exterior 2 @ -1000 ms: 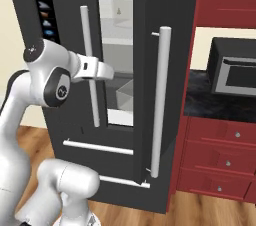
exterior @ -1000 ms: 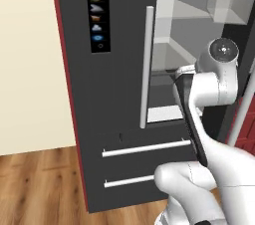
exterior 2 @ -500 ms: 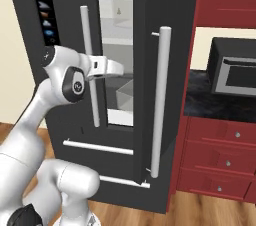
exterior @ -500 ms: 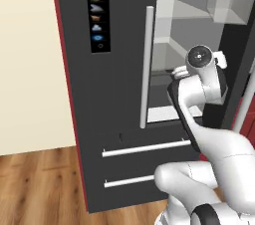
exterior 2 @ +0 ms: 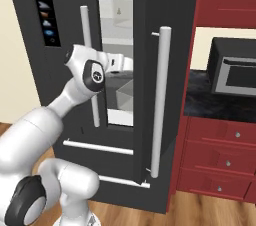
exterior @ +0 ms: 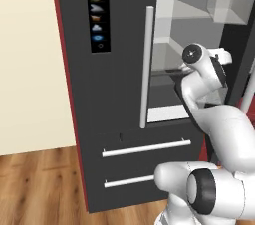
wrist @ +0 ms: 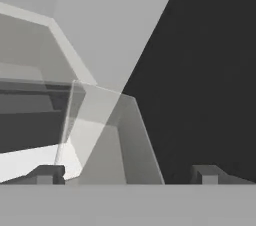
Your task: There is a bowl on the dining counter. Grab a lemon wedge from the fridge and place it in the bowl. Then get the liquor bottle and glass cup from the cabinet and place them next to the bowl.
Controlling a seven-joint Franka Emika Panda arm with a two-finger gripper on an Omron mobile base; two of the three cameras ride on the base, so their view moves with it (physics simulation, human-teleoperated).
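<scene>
Left base view: seen here, the fridge (exterior: 114,99), tall and dark grey, with one door swung open and the pale interior exposed. Just left of its long silver handle (exterior: 146,67), a column of small icons (exterior: 96,12). Below the handle, two drawers with horizontal silver bars. Up and right of the handle, on the inner side of the open door, a clear bin (exterior: 229,5) (translucent, nothing visible in it). Right of the handle, the white arm, bent at a dark joint and reaching into the opening at mid-shelf height; hand itself hidden behind the wrist. Wooden floor and cream wall left of the fridge.

Right base view: fridge (exterior 2: 60,95) at left with two vertical handles flanking the gap between the doors. Gripper (exterior 2: 128,64) poking into that gap, just right of the left handle, level with a grey shelf. Right of the fridge, red cabinets (exterior 2: 225,155) with drawers, topped by a black counter (exterior 2: 200,101) carrying a black oven or microwave (exterior 2: 235,72).

Hand view: two dark fingertips (wrist: 46,174) set wide apart at the bottom, gripper (wrist: 125,175) fully spread, nothing between them. Ahead, a translucent bin (wrist: 105,130) on the inner side of the open door, with the dark door face to its right. No lemon wedge to be made out.
</scene>
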